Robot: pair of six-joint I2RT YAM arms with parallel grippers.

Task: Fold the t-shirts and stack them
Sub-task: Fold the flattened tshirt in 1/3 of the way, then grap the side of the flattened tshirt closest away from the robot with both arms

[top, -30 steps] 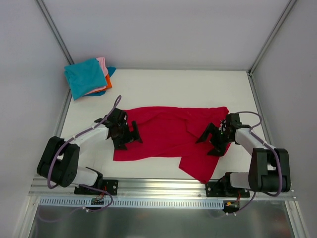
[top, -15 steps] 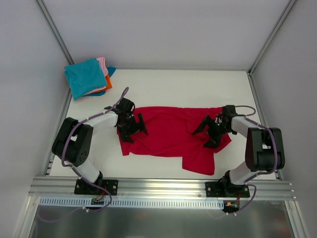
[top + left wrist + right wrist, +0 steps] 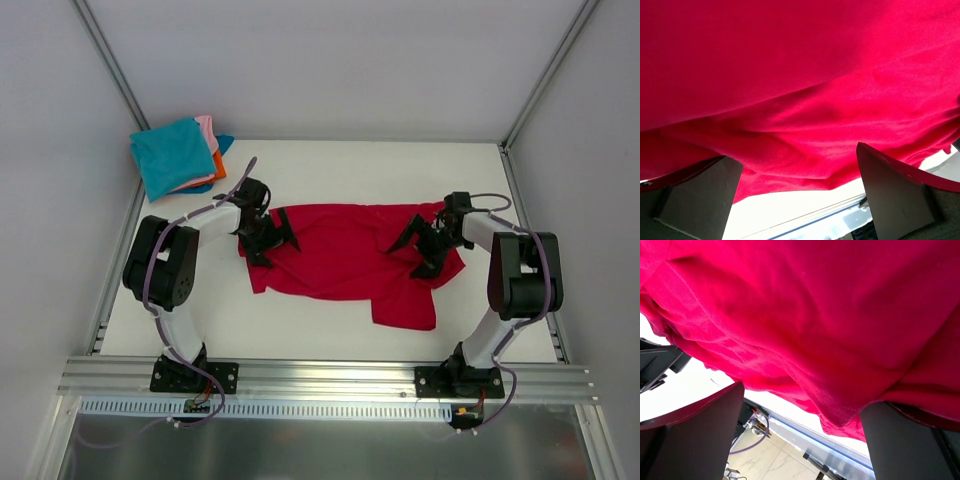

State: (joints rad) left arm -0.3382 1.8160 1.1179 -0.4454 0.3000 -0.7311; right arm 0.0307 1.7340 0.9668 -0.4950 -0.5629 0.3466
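Note:
A large red t-shirt [image 3: 340,262] lies spread and rumpled across the middle of the white table, one flap reaching toward the near edge. My left gripper [image 3: 270,240] rests on its left edge with fingers wide open. My right gripper [image 3: 426,245] rests on its right side, also open. In the left wrist view the red cloth [image 3: 800,75] fills the frame above the left gripper [image 3: 797,200], whose fingers are spread with nothing pinched between them. The right wrist view shows the same: red cloth [image 3: 815,315] over the spread right gripper [image 3: 800,440]. Folded t-shirts [image 3: 178,157] are stacked at the far left corner, teal on top.
Pink [image 3: 206,128], orange [image 3: 218,166] and blue [image 3: 226,143] edges stick out under the teal shirt. A metal rail [image 3: 330,375] runs along the near edge. White walls and slanted frame posts [image 3: 112,70] enclose the table.
Both arms have reached farther from their bases, and the red t-shirt has slid with them toward the far side. Both grippers stayed open.

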